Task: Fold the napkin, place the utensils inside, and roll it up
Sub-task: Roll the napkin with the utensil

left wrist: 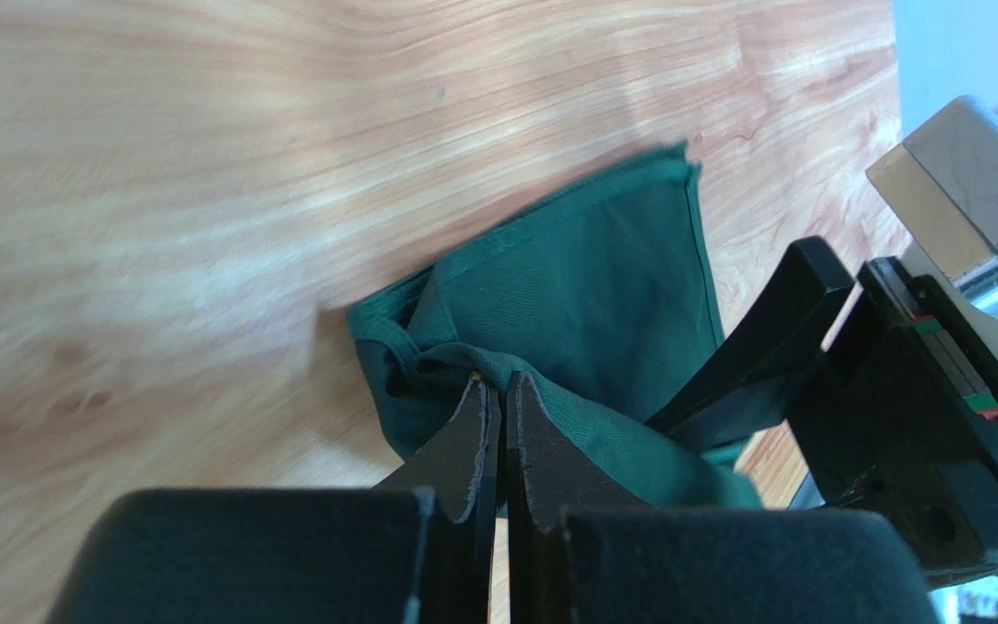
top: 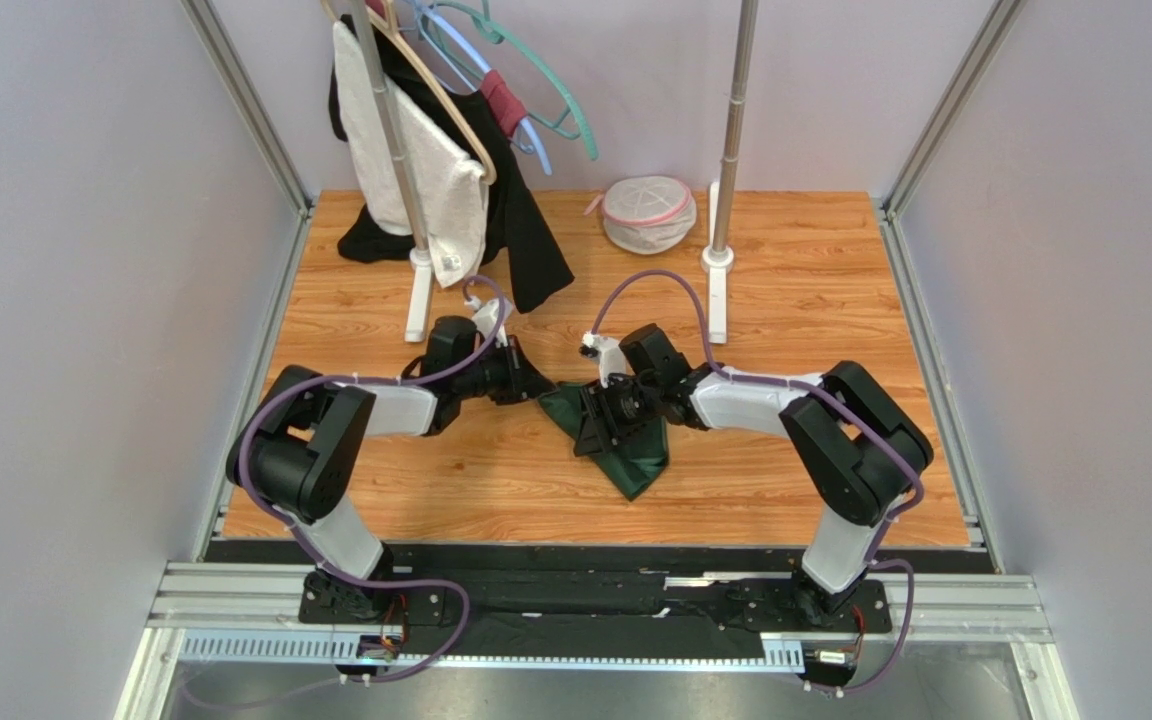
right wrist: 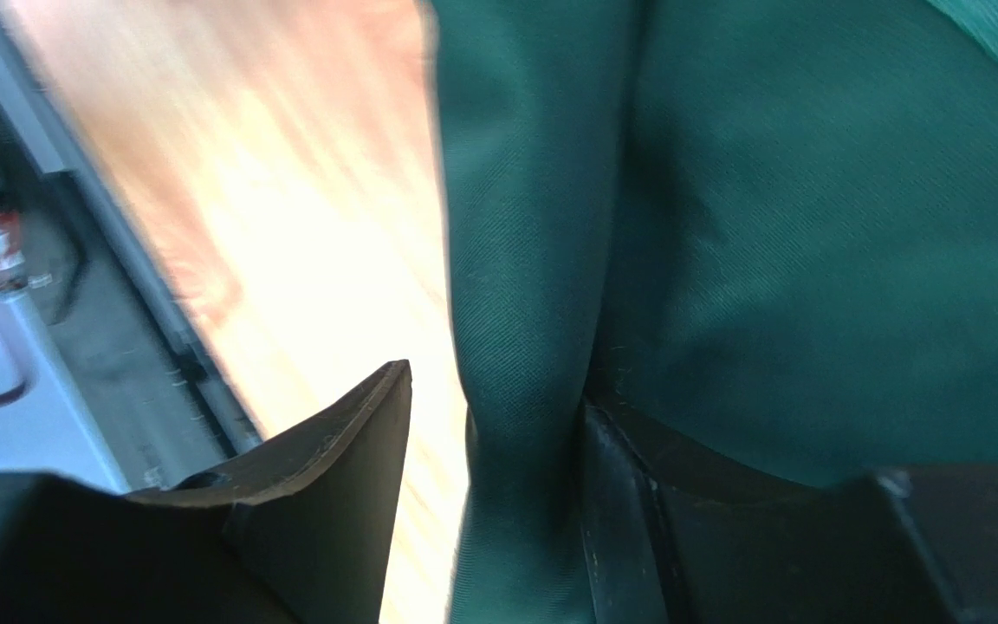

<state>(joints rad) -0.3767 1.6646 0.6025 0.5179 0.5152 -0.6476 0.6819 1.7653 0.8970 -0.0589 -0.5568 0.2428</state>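
The dark green napkin (top: 635, 465) lies crumpled on the wooden table (top: 808, 300), between the two arms. My left gripper (top: 534, 378) sits at its left corner. In the left wrist view that gripper (left wrist: 504, 388) is shut, with a raised edge of the napkin (left wrist: 595, 286) pinched at its tips. My right gripper (top: 605, 414) hovers over the middle of the cloth. In the right wrist view it (right wrist: 498, 397) stands open. A hanging fold of napkin (right wrist: 791, 234) rests against one of its fingers (right wrist: 615, 494), and there is a gap to the other finger. The utensils are out of view.
A garment rack (top: 414, 225) with hangers and dark and white clothes stands at the back left. A second pole (top: 728, 150) rises at the back centre, with a white mesh bag (top: 647, 213) beside it. Walls close in both sides.
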